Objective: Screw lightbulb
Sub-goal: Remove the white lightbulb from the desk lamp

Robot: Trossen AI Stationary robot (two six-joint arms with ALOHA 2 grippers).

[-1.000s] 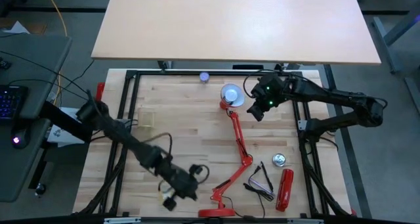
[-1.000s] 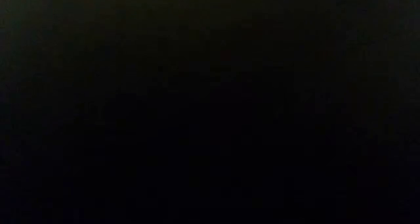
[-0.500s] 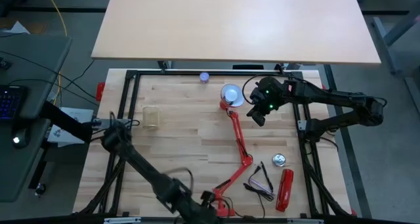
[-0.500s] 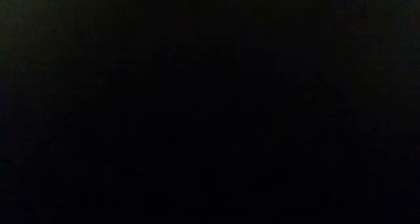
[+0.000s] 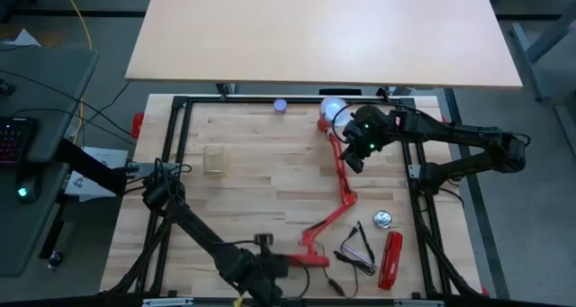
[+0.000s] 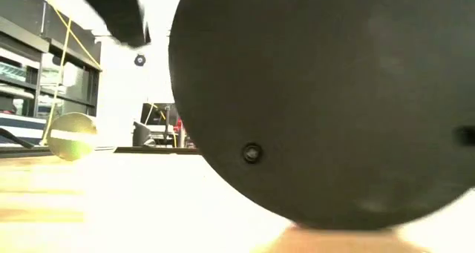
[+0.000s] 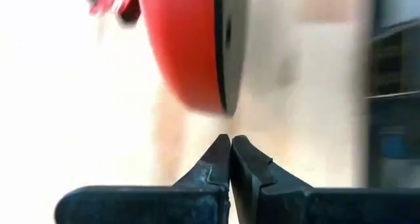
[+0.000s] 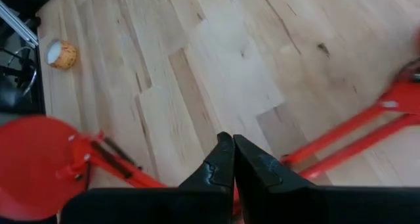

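Both pairs of jaws are pressed fully together with nothing between them, so neither arm is carrying anything at this moment. The left gripper [image 7: 230,159] sits low at the table's [image 5: 261,163] front edge, its fingertips just short of the red lamp base [image 7: 190,46], which stands tipped on its rim (the dark underside faces the low camera and fills most of that view); a closed tip fits shoving or steadying the base, not lifting it. The right gripper [image 5: 355,160] hovers near the back edge, just beside the upper arm of the red lamp [image 5: 342,176], whose folding arm runs from the front edge up toward the back. At the top of that arm, close to the back edge, a white round shape shows; it is the lamp's white-lined shade [image 5: 332,110], and whether the lightbulb sits inside it I cannot tell. A small cup stands apart near the back edge, and a red tool [image 5: 391,257], a small metal disc [image 5: 383,221] and a black cable [image 5: 358,248] rest by the front right corner, clear of the work.
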